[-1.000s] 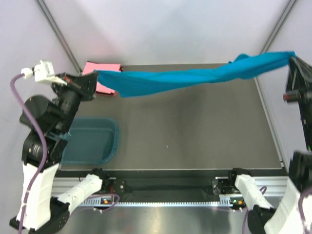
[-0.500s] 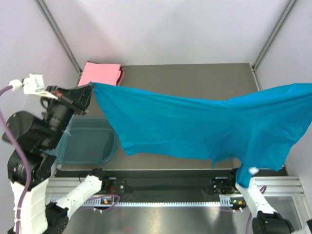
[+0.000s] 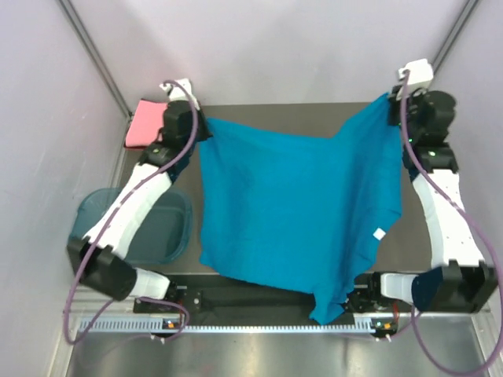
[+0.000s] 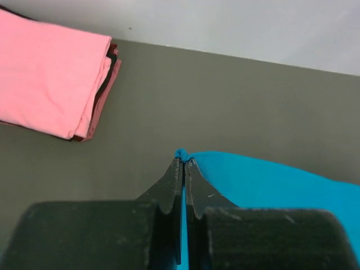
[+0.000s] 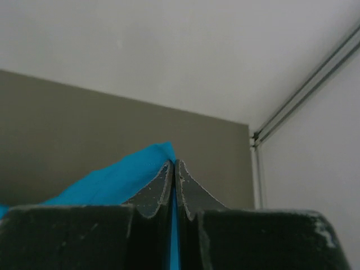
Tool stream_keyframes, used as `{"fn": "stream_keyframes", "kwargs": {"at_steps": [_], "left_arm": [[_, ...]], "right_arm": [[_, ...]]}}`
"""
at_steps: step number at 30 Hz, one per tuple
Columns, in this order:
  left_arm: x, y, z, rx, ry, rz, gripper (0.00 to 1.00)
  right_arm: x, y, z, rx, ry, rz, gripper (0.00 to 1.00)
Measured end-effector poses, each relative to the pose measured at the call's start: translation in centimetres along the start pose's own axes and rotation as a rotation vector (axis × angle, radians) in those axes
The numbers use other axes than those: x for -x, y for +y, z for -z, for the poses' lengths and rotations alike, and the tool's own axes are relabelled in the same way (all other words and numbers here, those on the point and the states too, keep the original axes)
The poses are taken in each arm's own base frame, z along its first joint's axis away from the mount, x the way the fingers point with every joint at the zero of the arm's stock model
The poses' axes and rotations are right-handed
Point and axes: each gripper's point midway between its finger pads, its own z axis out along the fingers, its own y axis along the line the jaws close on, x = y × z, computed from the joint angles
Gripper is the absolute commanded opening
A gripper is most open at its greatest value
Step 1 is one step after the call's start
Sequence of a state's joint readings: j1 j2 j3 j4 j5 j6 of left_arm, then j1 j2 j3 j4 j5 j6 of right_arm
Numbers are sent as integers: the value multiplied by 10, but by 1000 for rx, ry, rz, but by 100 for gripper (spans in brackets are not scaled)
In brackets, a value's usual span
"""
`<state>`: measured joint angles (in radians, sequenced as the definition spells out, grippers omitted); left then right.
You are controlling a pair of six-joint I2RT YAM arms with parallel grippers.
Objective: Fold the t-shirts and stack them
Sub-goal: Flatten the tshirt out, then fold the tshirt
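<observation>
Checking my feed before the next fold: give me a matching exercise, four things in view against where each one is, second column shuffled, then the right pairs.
Things
1. teal t-shirt
2. pink t-shirt
3. blue tub
4. white label

Places
A. folded at the far left corner of the table
B. on the teal t-shirt, toward its near right side
C. pinched at its far corners by the left tool and the right tool, spread across the middle
D. at the table's near left

Pairs: 1-C, 2-A, 3-D, 4-B
</observation>
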<state>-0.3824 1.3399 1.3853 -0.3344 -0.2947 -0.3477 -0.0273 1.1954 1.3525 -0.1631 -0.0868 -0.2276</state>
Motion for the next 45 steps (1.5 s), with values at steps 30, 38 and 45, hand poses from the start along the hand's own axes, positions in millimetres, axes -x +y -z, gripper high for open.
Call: {"fn": "stream_keyframes", "kwargs": {"at_steps": [30, 38, 45], "left_arm": [[-43, 59, -241, 57, 23, -31, 0], [-53, 71, -258, 89, 11, -78, 0], [-48, 95, -275, 123, -9, -76, 0]], "right_arm": [[-84, 23, -222, 172, -365, 72, 0], [-108, 43, -252, 228, -415, 59, 0], [-122, 60, -263, 282, -450, 37, 0]]}}
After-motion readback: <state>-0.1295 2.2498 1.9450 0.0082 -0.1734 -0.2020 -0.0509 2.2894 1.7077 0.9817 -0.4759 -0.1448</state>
